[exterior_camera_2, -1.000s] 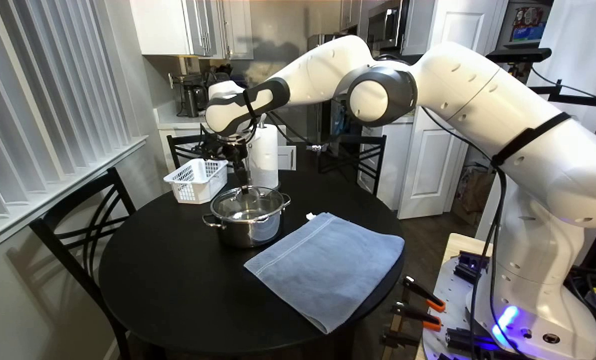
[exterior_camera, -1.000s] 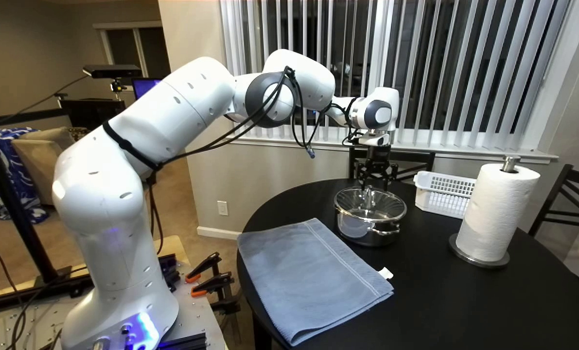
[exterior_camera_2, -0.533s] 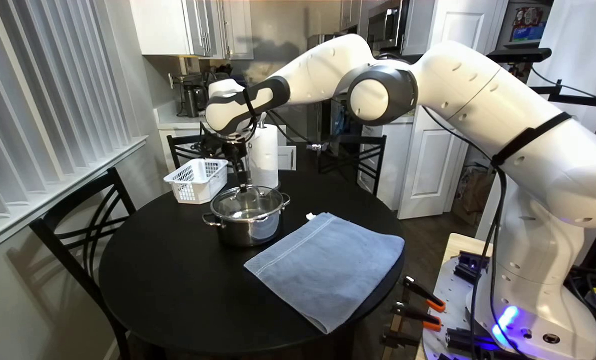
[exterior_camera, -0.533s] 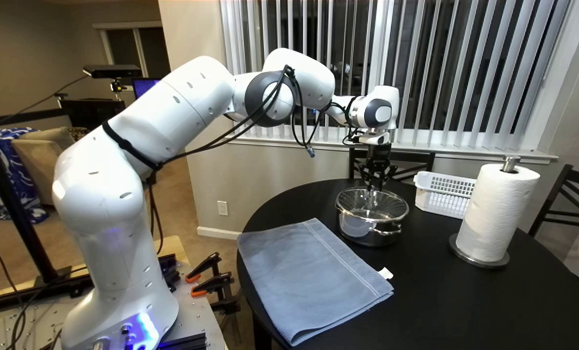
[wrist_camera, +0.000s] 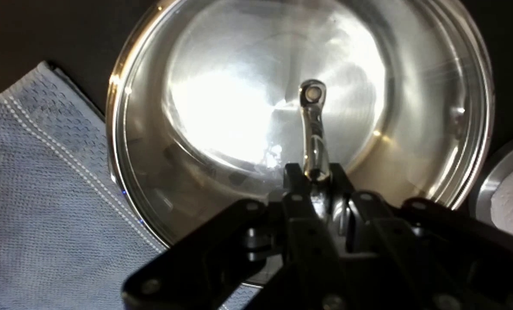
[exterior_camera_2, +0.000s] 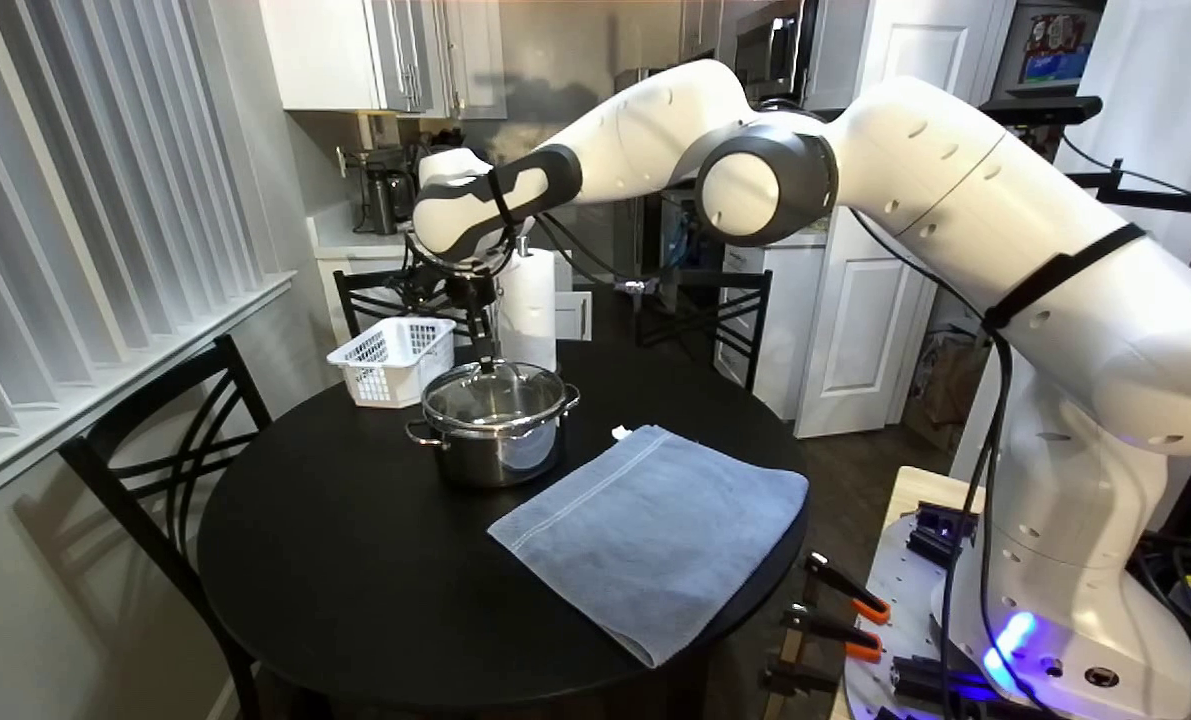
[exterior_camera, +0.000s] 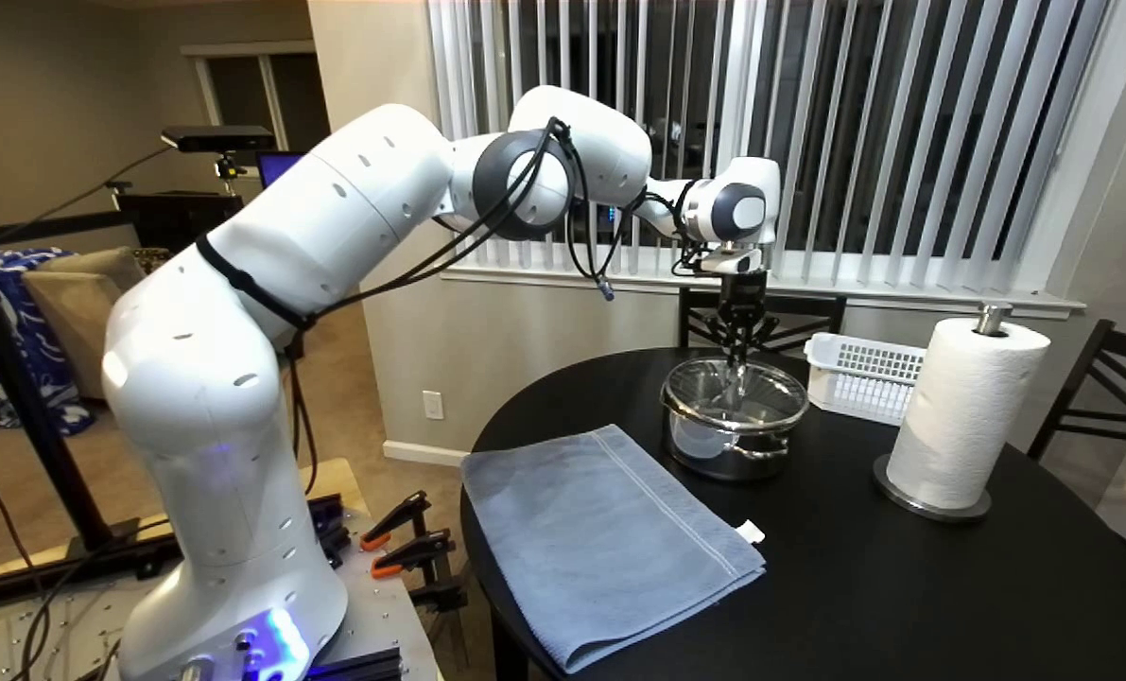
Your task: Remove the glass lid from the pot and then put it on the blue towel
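Note:
My gripper [wrist_camera: 315,170] points down with its fingers shut on the shiny metal handle [wrist_camera: 314,129] at the centre of the glass lid [wrist_camera: 428,142]. In both exterior views the gripper [exterior_camera: 737,357] is over the middle of the lid [exterior_camera_2: 515,395]. The lid looks level and seems raised very slightly off the silver pot [exterior_camera: 714,456]; whether its rim is fully free I cannot tell. Beside the pot [exterior_camera_2: 485,465], the blue towel [exterior_camera: 610,539] lies flat and folded on the table, its corner close to the pot in the wrist view.
Behind the pot stands a white slatted basket [exterior_camera: 860,397]. A paper towel roll [exterior_camera: 964,416] on a metal stand is on the same round black table [exterior_camera: 903,605]. Black chairs [exterior_camera_2: 185,480] ring the table, and blinds [exterior_camera: 903,142] hang behind the arm.
The fingers have come together on the lid's handle. Since then the gripper and lid have risen a little, and the pot has shifted slightly away from the towel.

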